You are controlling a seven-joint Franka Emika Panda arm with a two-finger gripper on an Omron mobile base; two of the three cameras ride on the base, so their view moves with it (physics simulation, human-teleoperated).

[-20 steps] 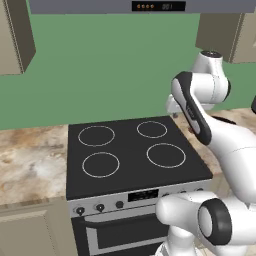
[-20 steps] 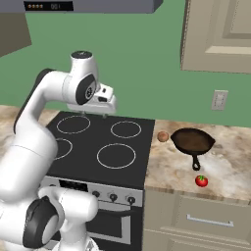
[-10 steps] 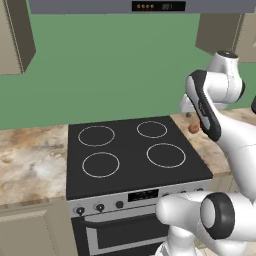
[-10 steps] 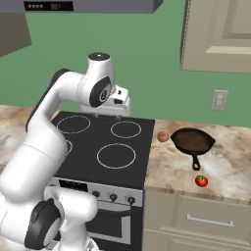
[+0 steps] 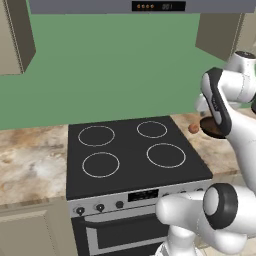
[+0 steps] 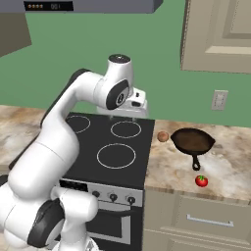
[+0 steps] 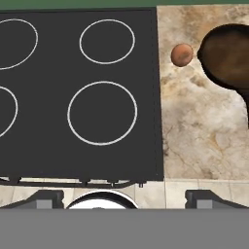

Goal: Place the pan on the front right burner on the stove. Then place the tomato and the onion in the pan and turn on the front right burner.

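Pan [image 6: 192,141] first: it sits on the counter [image 6: 171,169] to the right of the stove [image 6: 122,147], well off the glass, with its long thin handle pointing toward the front edge, so the opening step of the task is not yet done. In the hand view the pan [image 7: 228,56] shows at the upper right, with the onion [image 7: 182,55] just beside its rim on the stove side; the two look close but apart. From the right base view the onion [image 6: 163,137] lies between the pan and the stove's edge, and the tomato [image 6: 201,181] rests alone nearer the front of the counter, beyond the handle's tip. The front right burner [image 6: 116,156] is bare black glass inside its white ring, and the same ring [image 7: 102,113] sits empty in the hand view. The knobs [image 6: 113,197] on the silver panel look untouched, though their setting is too small to read. The claw [image 6: 121,115] hangs above the front of the stove, spread wide with nothing between its tips. By my reading nothing is finished: the pan must go to the burner, then tomato and onion into it, then the knob turned
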